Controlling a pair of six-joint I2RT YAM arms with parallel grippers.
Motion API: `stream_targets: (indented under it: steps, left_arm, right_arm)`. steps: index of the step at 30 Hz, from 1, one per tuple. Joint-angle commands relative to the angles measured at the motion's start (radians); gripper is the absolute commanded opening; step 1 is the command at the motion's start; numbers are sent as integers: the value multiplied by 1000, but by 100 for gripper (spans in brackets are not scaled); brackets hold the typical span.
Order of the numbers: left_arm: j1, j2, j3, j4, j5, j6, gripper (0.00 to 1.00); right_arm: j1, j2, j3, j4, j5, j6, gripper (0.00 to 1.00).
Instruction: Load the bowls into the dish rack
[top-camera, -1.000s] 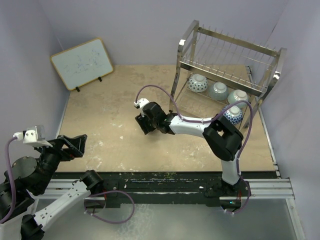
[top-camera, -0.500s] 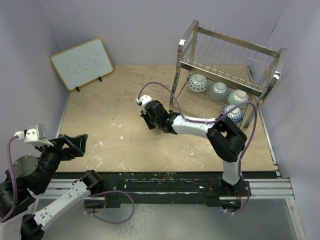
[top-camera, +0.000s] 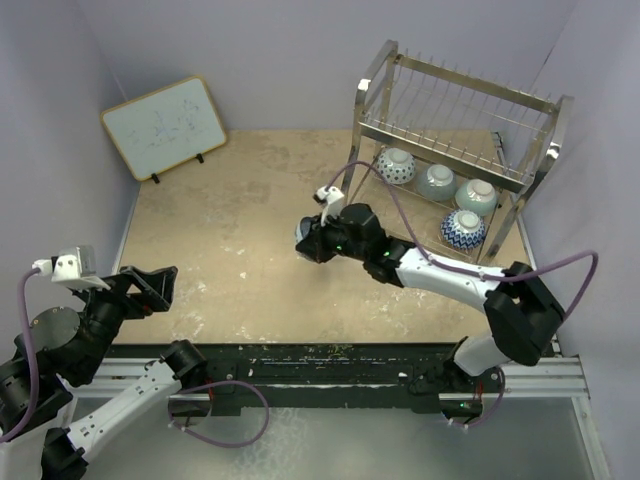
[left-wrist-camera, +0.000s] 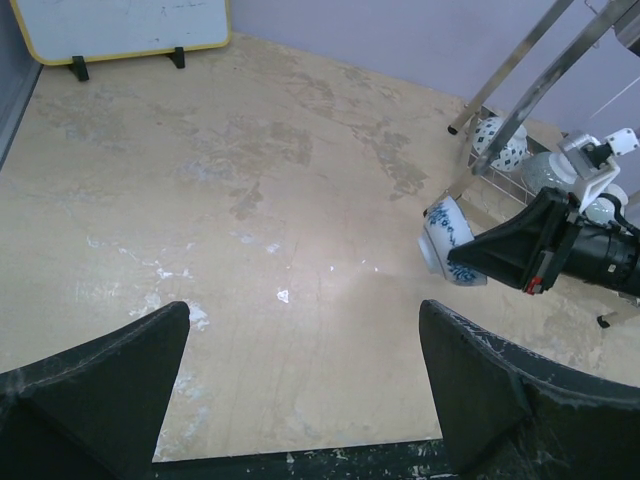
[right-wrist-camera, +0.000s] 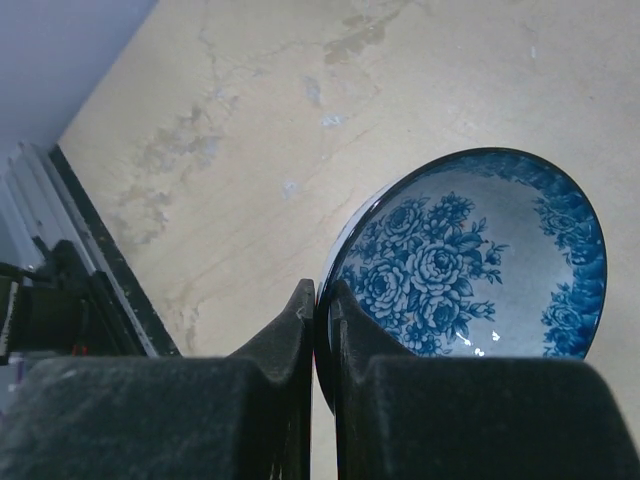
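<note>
A blue-and-white flowered bowl (top-camera: 306, 236) (left-wrist-camera: 447, 240) (right-wrist-camera: 480, 260) hangs tipped on its side above the middle of the table. My right gripper (top-camera: 318, 240) (right-wrist-camera: 322, 296) is shut on its rim, one finger inside and one outside. The silver wire dish rack (top-camera: 455, 125) (left-wrist-camera: 520, 60) stands at the far right. On its lower tier rest several bowls, among them a blue-patterned one (top-camera: 397, 165) at the left and another (top-camera: 465, 229) at the front right. My left gripper (top-camera: 150, 288) (left-wrist-camera: 300, 390) is open and holds nothing, high at the near left, far from the bowls.
A framed whiteboard (top-camera: 165, 125) (left-wrist-camera: 120, 25) leans against the back wall at the far left. The right arm (top-camera: 440, 275) stretches low across the table in front of the rack. A black rail (top-camera: 330, 360) runs along the near table edge.
My right gripper has shut on the bowl's rim and raised it, tipped, slightly to the right. The right arm's elbow has swung out to the right. The left arm is still.
</note>
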Motion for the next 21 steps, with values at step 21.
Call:
stream_targets:
  steps: [21]
  left_arm:
    - [-4,61,15,74,25,2,99]
  right_arm:
    - [-570,-120,-253,608,-579,497,5]
